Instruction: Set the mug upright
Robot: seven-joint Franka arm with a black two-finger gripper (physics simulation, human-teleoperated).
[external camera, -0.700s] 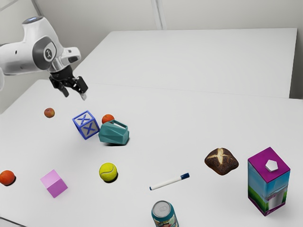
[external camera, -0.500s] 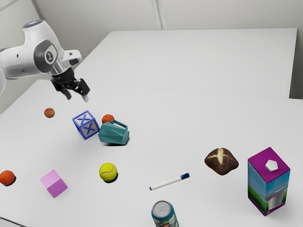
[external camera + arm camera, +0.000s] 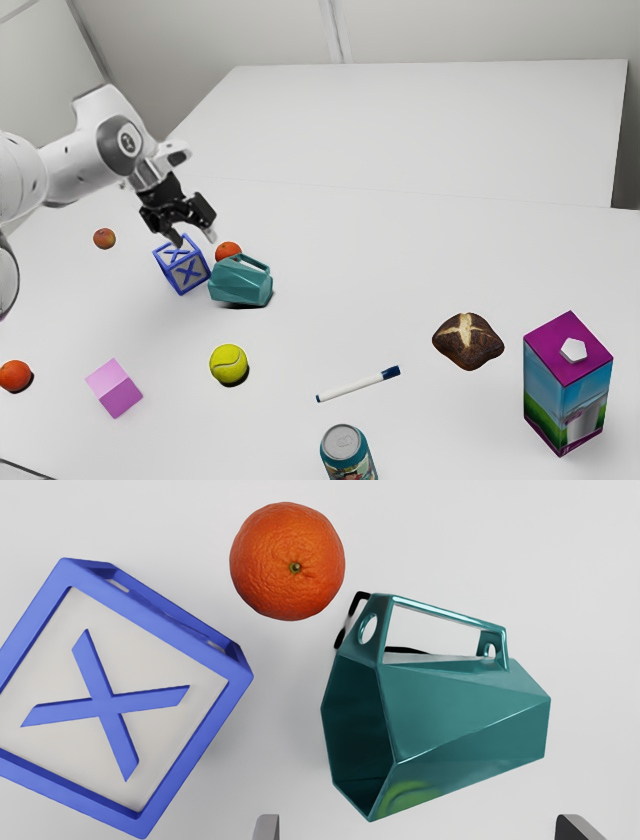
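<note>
In the exterior view, the gripper (image 3: 194, 238) hangs over the table (image 3: 350, 280), above the block (image 3: 182, 272), its two fingers spread with nothing held between them. The mug (image 3: 240, 283) lies on its side on the table, beside the block, well in from the table's far edge. An orange (image 3: 228, 251) sits just beyond the mug, on the side toward that far edge, and a small fruit (image 3: 104, 238) lies farther to the exterior view's left. Farther from the far edge are the ball (image 3: 228, 364), the cube (image 3: 115, 388) and another orange (image 3: 14, 376), the last at the exterior view's left. The marker (image 3: 357, 384) lies near the can (image 3: 347, 455); the bread (image 3: 468, 340) and the upright carton (image 3: 568, 385) are toward the exterior view's right. In the wrist view, the fingertips stand wide apart, released. The mug lies ahead of them, its dark mouth facing the block and its handle on the side away from the fingertips. The near orange is close to the handle, apart from the block.
</note>
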